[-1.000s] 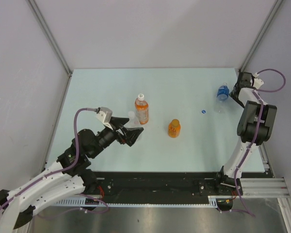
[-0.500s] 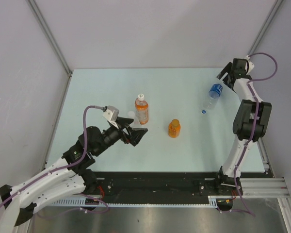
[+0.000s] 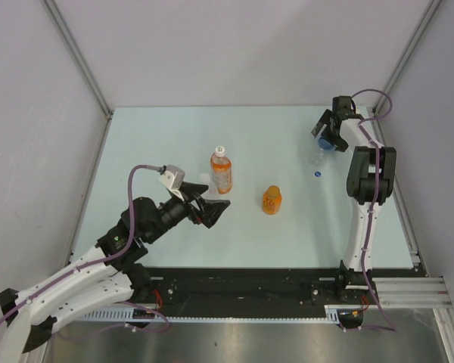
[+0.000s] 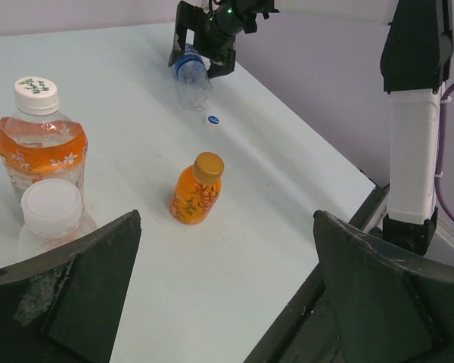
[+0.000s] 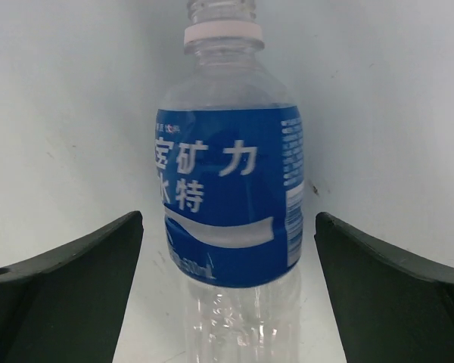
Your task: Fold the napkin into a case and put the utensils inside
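Napkin unseen; my right hand [image 5: 228, 219] stood wide astride a clear plastic blue-labelled bottle [image 5: 231, 151], seemingly light and slippery; its label offered grip.

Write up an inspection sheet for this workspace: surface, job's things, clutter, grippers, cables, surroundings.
Surface: pale green table, matte.
Job's things: nothing seen; no napkin, no utensils.
Clutter: orange-label bottle upright; clear white-capped bottle beside it; small orange bottle upright; blue-label bottle lying down; blue cap loose nearby.
Grippers: left gripper open, empty, near the orange-label bottle; right gripper open, straddling the blue-label bottle, gaps either side.
Cables: purple cable on the left arm, another on the right; neither touches a bottle.
Surroundings: plain walls, metal corner posts, black rail at the near edge.
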Action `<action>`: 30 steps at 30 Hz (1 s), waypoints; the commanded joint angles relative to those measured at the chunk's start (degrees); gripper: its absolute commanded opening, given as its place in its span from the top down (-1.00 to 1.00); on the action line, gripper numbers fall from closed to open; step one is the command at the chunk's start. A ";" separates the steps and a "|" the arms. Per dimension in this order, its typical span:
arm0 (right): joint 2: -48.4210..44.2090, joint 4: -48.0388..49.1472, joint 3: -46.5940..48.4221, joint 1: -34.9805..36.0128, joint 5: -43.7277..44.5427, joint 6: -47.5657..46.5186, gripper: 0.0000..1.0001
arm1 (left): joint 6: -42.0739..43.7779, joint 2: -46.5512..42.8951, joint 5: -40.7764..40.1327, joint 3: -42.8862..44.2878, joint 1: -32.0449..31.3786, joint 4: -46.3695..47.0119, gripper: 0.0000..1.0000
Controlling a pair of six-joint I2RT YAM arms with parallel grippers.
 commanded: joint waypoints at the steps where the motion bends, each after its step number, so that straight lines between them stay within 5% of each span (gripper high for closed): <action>1: 1.78 -2.88 3.79 -0.13 1.39 -2.03 -0.99 | -0.19 -0.37 0.58 0.07 0.13 2.03 -0.99; 10: 1.17 -0.94 1.51 -0.31 1.92 -3.70 -0.64 | -0.46 0.25 1.02 0.07 0.13 2.38 -0.99; 21: -1.72 2.82 -3.66 -1.36 3.32 -4.41 0.48 | -0.63 0.16 0.93 0.07 0.13 1.86 -0.99; 30: -19.46 23.21 -21.84 3.45 16.84 -7.74 0.46 | -1.51 0.60 2.16 0.60 0.13 2.03 -0.99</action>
